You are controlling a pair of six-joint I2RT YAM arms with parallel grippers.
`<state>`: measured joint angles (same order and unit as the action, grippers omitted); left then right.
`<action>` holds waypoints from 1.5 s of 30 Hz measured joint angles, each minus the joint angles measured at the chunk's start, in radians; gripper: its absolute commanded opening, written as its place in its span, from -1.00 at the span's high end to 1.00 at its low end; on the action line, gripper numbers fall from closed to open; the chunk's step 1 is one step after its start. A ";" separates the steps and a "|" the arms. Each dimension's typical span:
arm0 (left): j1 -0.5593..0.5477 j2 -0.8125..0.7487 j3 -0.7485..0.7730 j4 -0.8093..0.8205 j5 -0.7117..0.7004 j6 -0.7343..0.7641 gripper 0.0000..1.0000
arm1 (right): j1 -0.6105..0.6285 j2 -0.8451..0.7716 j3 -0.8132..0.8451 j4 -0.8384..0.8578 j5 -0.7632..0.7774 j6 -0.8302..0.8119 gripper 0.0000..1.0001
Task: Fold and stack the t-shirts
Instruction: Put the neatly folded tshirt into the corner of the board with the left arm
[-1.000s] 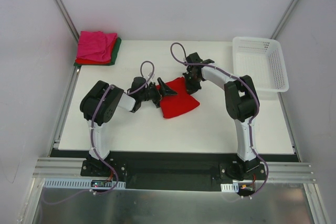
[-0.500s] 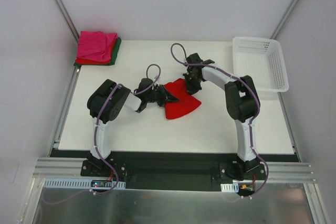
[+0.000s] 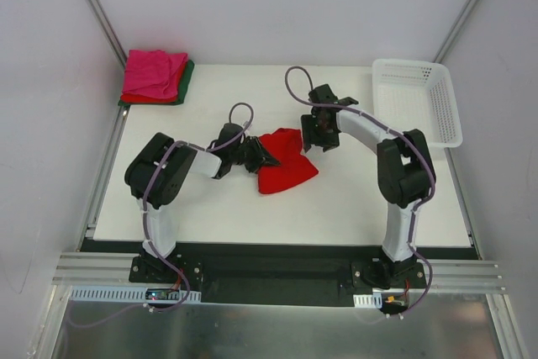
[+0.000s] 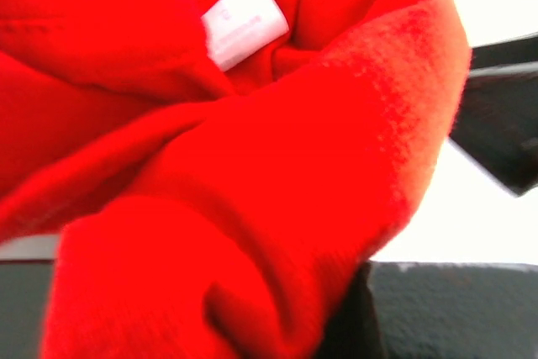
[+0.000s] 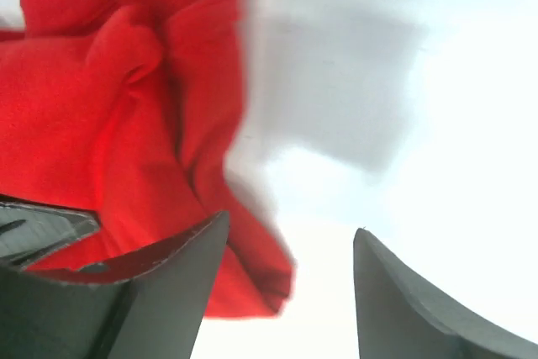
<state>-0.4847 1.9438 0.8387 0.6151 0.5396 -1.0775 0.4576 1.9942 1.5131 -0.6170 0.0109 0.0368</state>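
The red shirt [image 3: 286, 172] lies in a small packet in the middle of the table [image 3: 353, 199]. It is not flat but already folded. The pile [image 3: 155, 76] of folded shirts sits in the upper left corner, well apart from it.

I think the step now is to carry the folded red shirt to the pile with the left arm. To do that well, the left arm should keep hold of its edge. Then it should move gently over the table, until the shirt is at the pile. A fast tug could pull the folds loose.

The left end effector [image 3: 259, 155] is at the shirt's left edge. It looks clenched on a fold of red cloth, and its camera sees almost nothing but red. The left arm [image 3: 168, 170] is bent low and reaches toward the right of the frame.

The right end effector [image 3: 324, 139] is just beside the shirt's upper right corner. Its fingers stand apart with nothing between them. The right arm [image 3: 395, 166] curls up and over to the left.
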 measured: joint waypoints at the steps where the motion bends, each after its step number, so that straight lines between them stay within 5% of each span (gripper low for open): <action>1: 0.000 -0.016 0.000 -0.025 -0.003 0.013 1.00 | -0.007 -0.020 -0.008 0.001 0.013 0.002 -0.29; 13: 0.030 -0.168 0.159 -0.257 -0.016 0.135 1.00 | -0.047 -0.144 -0.105 0.042 0.082 0.012 -0.29; 25: 0.220 -0.179 0.360 -0.275 0.034 0.174 1.00 | -0.047 -0.144 -0.128 0.050 0.050 0.016 -0.29; 45: 0.560 -0.111 0.508 0.010 -0.105 0.013 1.00 | -0.047 -0.140 -0.139 0.055 0.008 0.013 -0.29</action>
<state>0.0750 1.8328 1.3464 0.6254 0.4343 -1.0649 0.4107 1.8542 1.3739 -0.5621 0.0193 0.0498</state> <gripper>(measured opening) 0.196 0.643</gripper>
